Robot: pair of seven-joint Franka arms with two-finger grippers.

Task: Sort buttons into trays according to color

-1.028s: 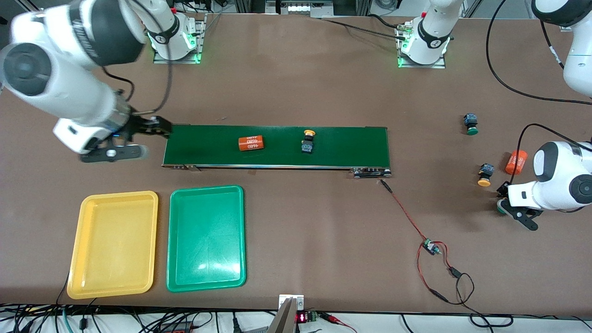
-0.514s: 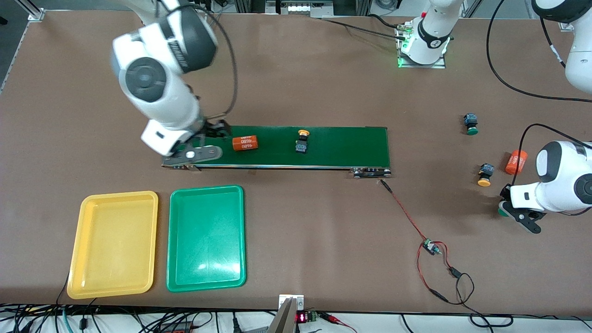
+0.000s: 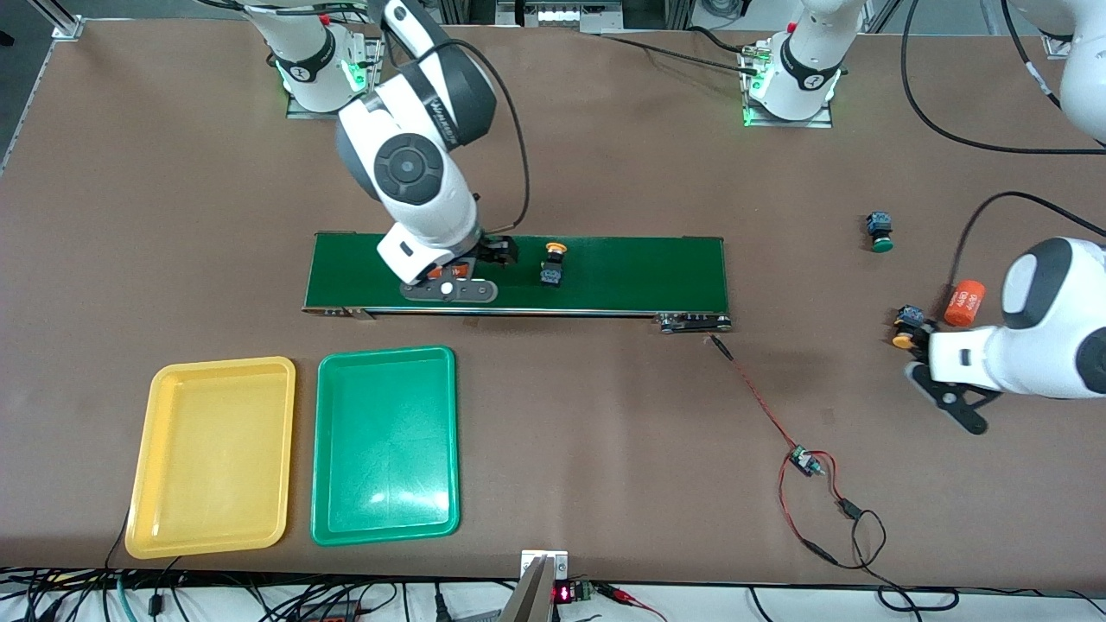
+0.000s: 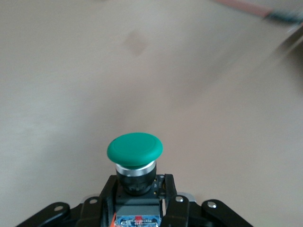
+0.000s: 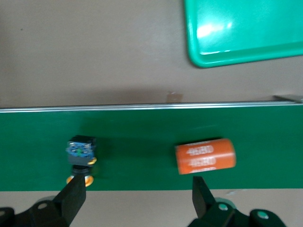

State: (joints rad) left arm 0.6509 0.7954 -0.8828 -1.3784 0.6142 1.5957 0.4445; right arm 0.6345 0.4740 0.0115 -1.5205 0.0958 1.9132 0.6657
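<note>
Item, left gripper (image 4: pixel 137 208): we record it pressed together on a green button (image 4: pixel 135 150), pinching the dark body with the cap pointing outward, held over bare table at the left arm's end.

Item, right gripper (image 5: pixel 137 196): fingers spread wide, nothing between them, over the dark green conveyor belt (image 3: pixel 639 268). Under it lies an orange cylinder (image 5: pixel 205 156) with white numbers; in the front view we see only a sliver of it.

Item, a yellow-orange button (image 3: pixel 553 263): lying on the belt, beside the right gripper.

Item, second yellow-orange button (image 3: pixel 904 327): on the table just beside the left gripper, possibly touching, though we cannot be sure. A second orange cylinder (image 3: pixel 964 303) is near it.

Item, second green button (image 3: pixel 880 231): on the table, farther from the front camera than that cylinder.

Item, yellow tray (image 3: pixel 164 380) and green tray (image 3: pixel 333 371): side by side, nearer the front camera than the belt.
</note>
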